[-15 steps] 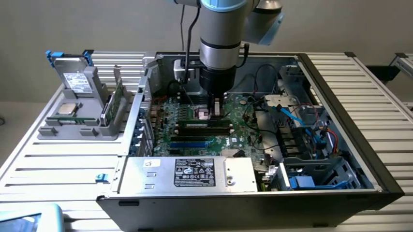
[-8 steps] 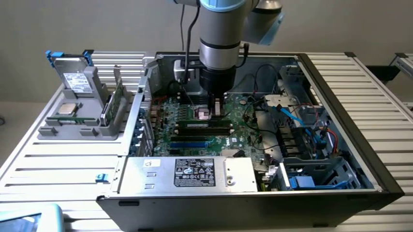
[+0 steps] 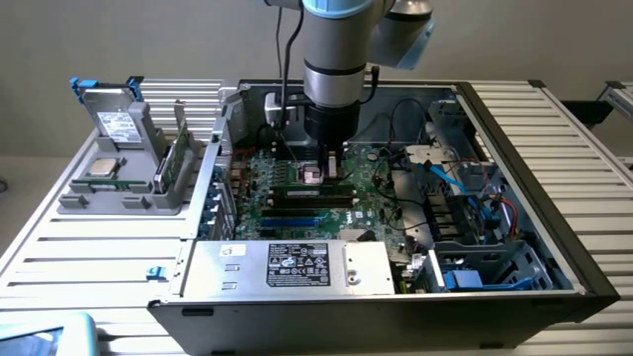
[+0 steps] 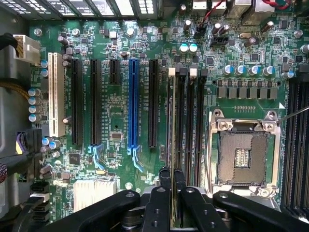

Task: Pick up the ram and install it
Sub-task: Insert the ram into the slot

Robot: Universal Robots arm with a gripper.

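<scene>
While the hand (image 4: 172,178) hangs low over the board (image 4: 116,111) inside the open case (image 3: 514,148), its fingers (image 4: 164,182) are pinched almost together on the ram (image 4: 171,121). Seen edge-on, the thin green stick runs straight out from between them, just beside the black memory slots (image 4: 186,121). Whether it is seated I cannot tell. An open socket (image 4: 241,157) lies near the hand, beyond those slots. A grey rack (image 3: 118,196) stands well away from the hand, on the surface (image 3: 99,245) outside the case.

The hand (image 4: 172,173) hides one end of the ram (image 4: 172,121).
</scene>
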